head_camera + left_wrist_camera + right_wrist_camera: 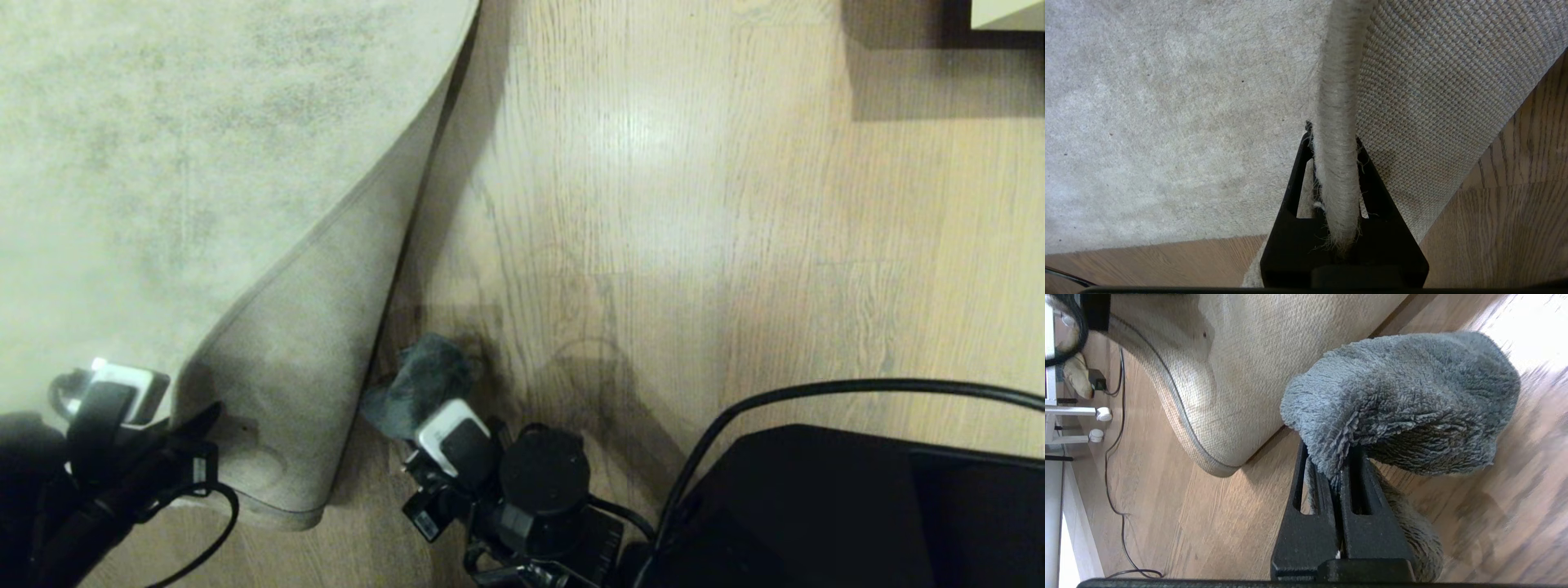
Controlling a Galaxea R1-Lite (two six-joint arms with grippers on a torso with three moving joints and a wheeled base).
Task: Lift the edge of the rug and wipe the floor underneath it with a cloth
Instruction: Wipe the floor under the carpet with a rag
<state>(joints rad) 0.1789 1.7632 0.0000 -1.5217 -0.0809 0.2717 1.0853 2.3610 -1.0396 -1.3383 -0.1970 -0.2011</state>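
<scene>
grey-teal cloth [1396,400] clenched in my right gripper [1340,473], low on floor [694,245] just beside lifted rug [163,147]. my left gripper [1336,163] pinches rug's bound edge, tan backing turned up. lifting done, i judge; wiping underway, bare strip under fold left. beyond: wood-grain planks, slight sheen, black cable [816,392] near base.

Glossy wood-plank floor [735,204], pale furniture [1008,12]

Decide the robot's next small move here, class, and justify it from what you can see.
Probably sweep the right gripper and its clamped cloth across the bare floor beside the fold. The left gripper already pinches the rug edge up, backing showing, and the cloth sits just beside that raised flap.
</scene>
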